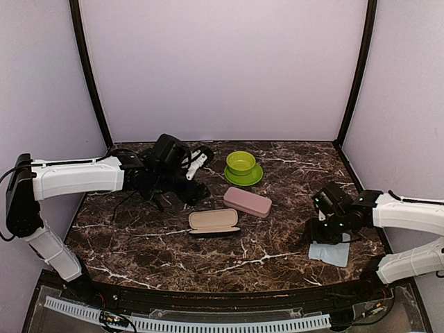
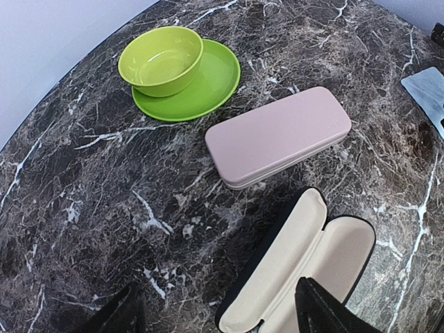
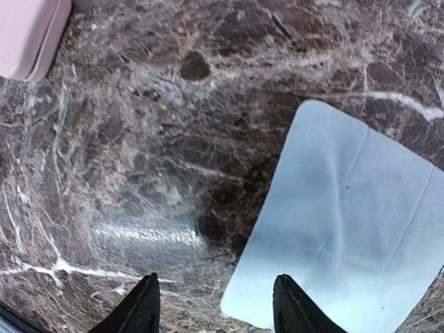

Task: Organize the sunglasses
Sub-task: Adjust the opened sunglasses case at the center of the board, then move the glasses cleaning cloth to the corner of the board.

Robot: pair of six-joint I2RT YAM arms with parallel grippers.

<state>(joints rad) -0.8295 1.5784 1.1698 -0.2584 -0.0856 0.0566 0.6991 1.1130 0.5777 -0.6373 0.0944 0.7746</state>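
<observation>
The sunglasses show in none of the views. My left gripper [image 1: 189, 189] hangs at the back left of the marble table, open, its dark fingertips [image 2: 326, 312] spread wide with nothing held. Below and ahead of it lies an open black case with a cream lining [image 2: 305, 263] [image 1: 214, 222], empty. A shut pink case [image 2: 277, 135] [image 1: 247, 201] lies just beyond. My right gripper [image 1: 326, 232] [image 3: 218, 309] stands open low over the left edge of a light blue cloth [image 3: 354, 215] [image 1: 329, 251], gripping nothing.
A green bowl [image 1: 241, 162] [image 2: 161, 59] sits on a green plate [image 1: 253, 177] [image 2: 211, 83] at the back middle. Purple walls close in the table on three sides. A corner of the pink case [image 3: 28, 35] shows in the right wrist view.
</observation>
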